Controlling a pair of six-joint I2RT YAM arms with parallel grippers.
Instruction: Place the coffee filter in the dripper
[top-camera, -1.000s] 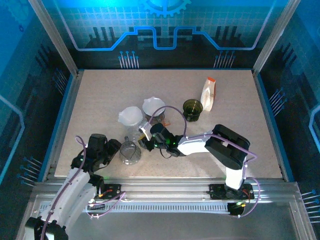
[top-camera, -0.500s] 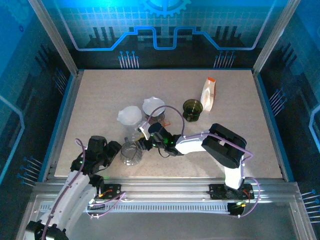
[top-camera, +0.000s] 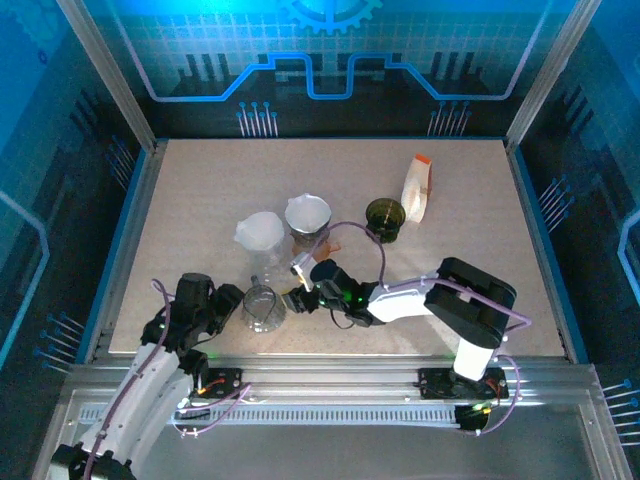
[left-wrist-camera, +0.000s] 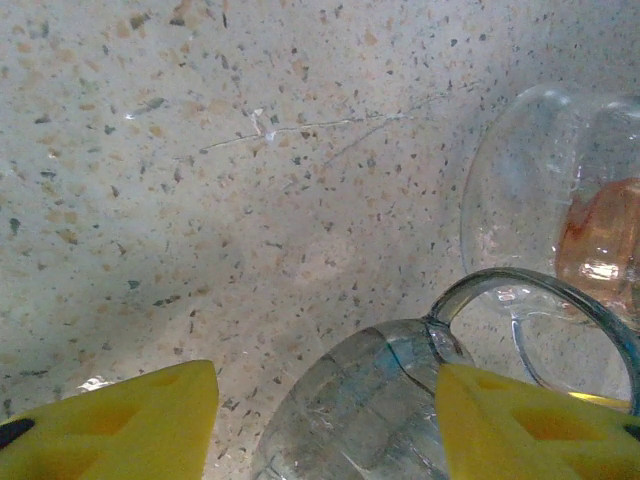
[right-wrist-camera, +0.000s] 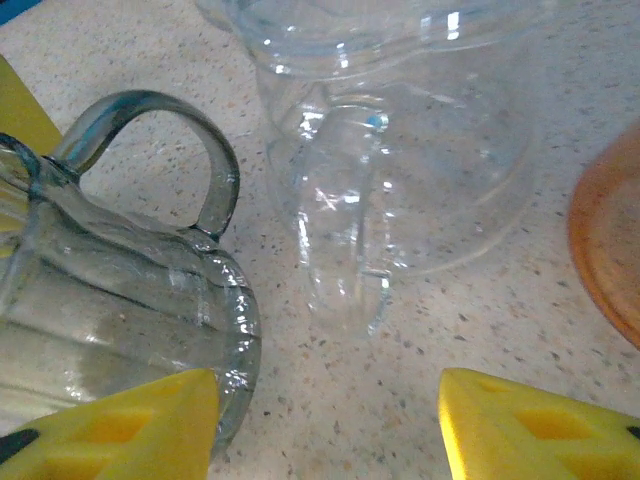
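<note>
Coffee filter sits on a clear vessel, left of centre, higher in the frame than the glass dripper. We see left fingers spread around the dripper, right fingers spread beside it.

The dripper, a clear ribbed glass cone with a loop handle, is standing upright just between the left gripper and the right gripper, both spread wide. The coffee filter, a white paper cone, is resting mouth-up beyond both grippers, apart from them.
</note>
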